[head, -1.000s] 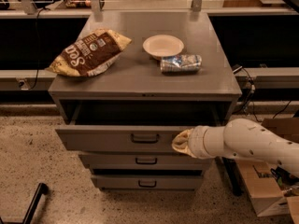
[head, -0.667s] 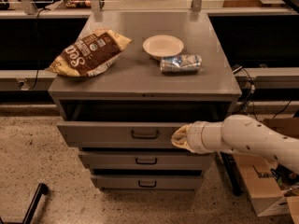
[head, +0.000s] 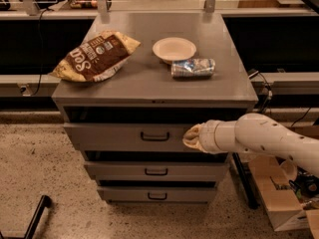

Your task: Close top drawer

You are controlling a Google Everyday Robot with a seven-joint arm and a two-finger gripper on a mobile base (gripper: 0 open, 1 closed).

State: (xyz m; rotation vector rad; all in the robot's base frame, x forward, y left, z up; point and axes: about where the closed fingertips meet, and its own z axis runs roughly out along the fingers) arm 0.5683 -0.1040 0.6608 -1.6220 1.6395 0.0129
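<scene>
The top drawer (head: 114,136) is a wide grey metal drawer with a small black bar handle (head: 155,136) at its centre. It stands slightly out from the cabinet, with a dark gap above its front. My gripper (head: 192,137), the tan tip of the white arm (head: 259,137), comes in from the right and presses against the drawer front just right of the handle.
On the cabinet top (head: 149,86) lie a brown chip bag (head: 94,56), a white bowl (head: 174,49) and a crushed silver can (head: 193,67). Two shallower drawers (head: 156,171) (head: 157,195) sit below. A cardboard box (head: 279,203) stands on the floor to the right.
The gripper has moved forward against the top drawer's front, and the drawer has slid further into the cabinet.
</scene>
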